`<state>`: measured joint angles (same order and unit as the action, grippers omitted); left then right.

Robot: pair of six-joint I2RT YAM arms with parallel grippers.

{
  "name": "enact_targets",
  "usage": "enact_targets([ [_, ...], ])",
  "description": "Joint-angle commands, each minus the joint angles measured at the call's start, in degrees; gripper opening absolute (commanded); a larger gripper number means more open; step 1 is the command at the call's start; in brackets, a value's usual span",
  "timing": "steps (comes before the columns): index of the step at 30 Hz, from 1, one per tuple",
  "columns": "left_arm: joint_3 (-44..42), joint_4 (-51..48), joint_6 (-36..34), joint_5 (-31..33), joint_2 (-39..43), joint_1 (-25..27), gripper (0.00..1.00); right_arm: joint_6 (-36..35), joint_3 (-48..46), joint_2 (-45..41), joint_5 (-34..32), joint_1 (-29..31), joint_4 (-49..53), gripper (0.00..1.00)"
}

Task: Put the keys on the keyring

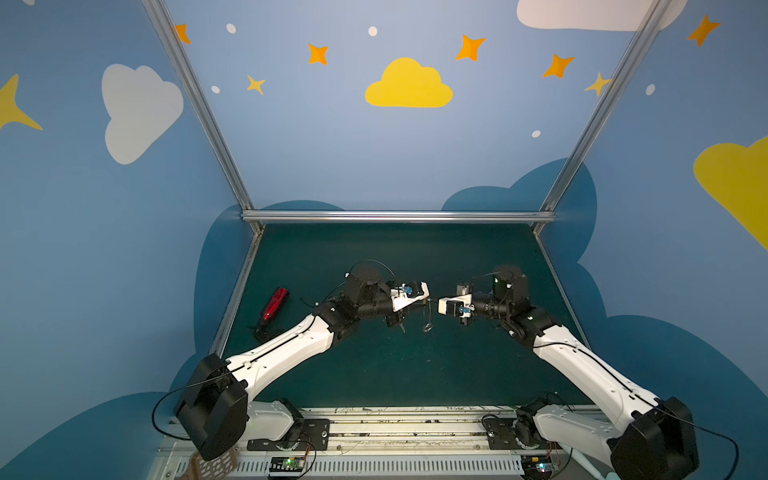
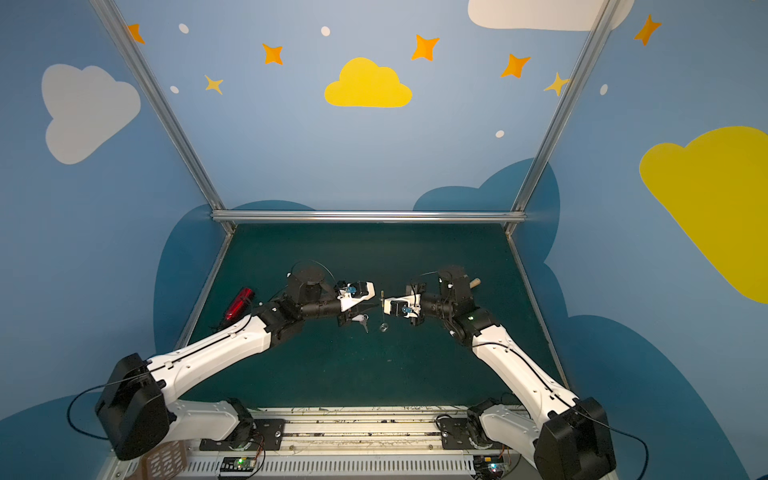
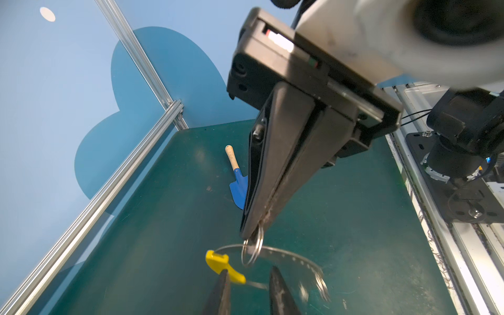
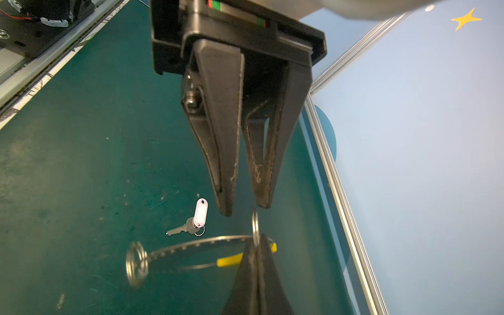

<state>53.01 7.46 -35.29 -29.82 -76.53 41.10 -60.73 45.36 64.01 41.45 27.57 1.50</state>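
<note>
Midair, right gripper [image 3: 255, 231] pinched on keyring [image 3: 289, 256], left gripper [image 4: 245, 211] narrowly parted opposite.

Work cell enclosed by blue walls [image 1: 399, 166] painted with white, yellow and dark blue clouds, orange and yellow stars and white dots. A yellow cloud [image 1: 408, 85] sits centrally on the rear wall, above the horizontal aluminium rail [image 1: 399, 216]. From each end of this rail, slanted aluminium posts [image 1: 195, 104] rise along the wall corners. Below the rail lies a dark green mat [image 1: 399, 374], scuffed in places. Lighting is even and diffuse.
</note>
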Motion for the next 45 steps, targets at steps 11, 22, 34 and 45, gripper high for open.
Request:
enact_targets([
  [11, 3.5, -2.2, -4.2, 3.3, -1.5, 2.5, 0.19, -1.8, 1.0, 0.0, 0.3, 0.7, 3.1, 0.00],
  [22, 5.2, -4.9, -5.7, 4.9, -3.1, 3.1, 0.06, -2.8, 3.0, 0.0, -0.2, 0.6, 7.3, 0.00],
  [34, 2.6, 1.0, -2.1, -4.5, -0.8, 0.7, 0.04, 2.9, 4.7, 0.2, -1.3, 0.0, 11.0, 0.11],
  [45, 1.3, 8.0, 5.7, -17.6, -1.2, -3.4, 0.04, 15.7, 1.3, -1.6, 1.4, -2.7, 4.6, 0.27],
])
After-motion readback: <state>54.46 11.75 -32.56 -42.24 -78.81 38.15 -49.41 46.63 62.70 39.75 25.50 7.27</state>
